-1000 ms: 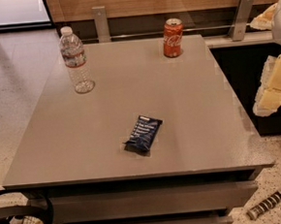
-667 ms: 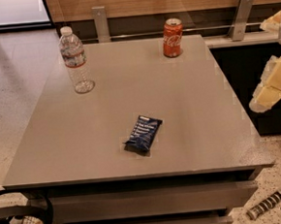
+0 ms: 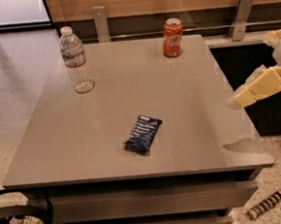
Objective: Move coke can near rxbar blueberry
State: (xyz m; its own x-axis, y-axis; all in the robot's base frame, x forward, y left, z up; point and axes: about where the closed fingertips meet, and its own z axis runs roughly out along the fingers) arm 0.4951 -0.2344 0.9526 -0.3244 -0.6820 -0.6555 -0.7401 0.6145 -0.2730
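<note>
The coke can (image 3: 172,37), red with white script and a silver top, stands upright at the far edge of the grey table (image 3: 195,124), right of centre. The rxbar blueberry (image 3: 143,133), a flat dark navy wrapper, lies near the table's front, roughly in the middle. My gripper (image 3: 238,101), cream-coloured, hangs at the right edge of the view, just past the table's right side. It is well to the right of the bar and nearer to me than the can. It holds nothing that I can see.
A clear plastic water bottle (image 3: 76,60) stands upright at the table's far left. A wooden wall with metal posts (image 3: 100,22) runs behind the table. A striped cylindrical object (image 3: 270,202) lies on the floor at the front right.
My arm has swung a little to the left and down, toward the table's right edge. The can, bar and bottle have not moved.
</note>
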